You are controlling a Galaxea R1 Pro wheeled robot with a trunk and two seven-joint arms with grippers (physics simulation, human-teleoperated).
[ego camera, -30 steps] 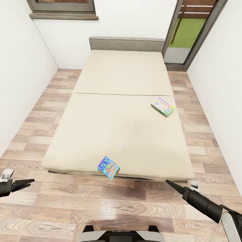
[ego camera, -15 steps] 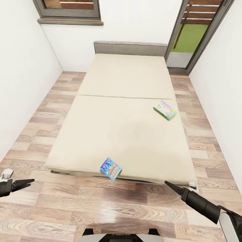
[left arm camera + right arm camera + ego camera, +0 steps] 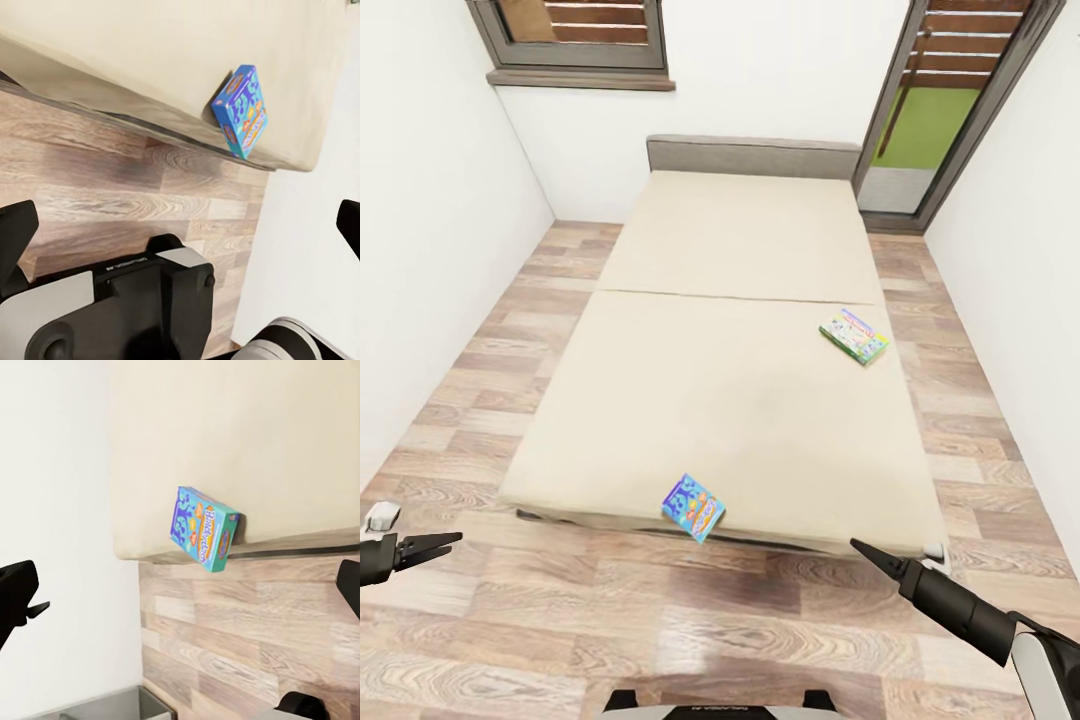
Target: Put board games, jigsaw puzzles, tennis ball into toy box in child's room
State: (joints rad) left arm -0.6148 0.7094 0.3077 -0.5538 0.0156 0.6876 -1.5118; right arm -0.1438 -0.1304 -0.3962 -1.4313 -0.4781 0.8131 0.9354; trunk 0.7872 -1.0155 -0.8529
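1. Overhanging the near edge of the beige bed (image 3: 730, 400), a blue board game (image 3: 693, 506) rests; a green board game (image 3: 854, 336) lies flat toward the bed's right side.
2. Wood floor (image 3: 660, 620) and white walls surround the bed.
3. The right wrist view shows cartoon print on the blue box.
4. Left gripper (image 3: 445, 541) and right gripper (image 3: 860, 548) hover low, fingertips apart in the wrist views.
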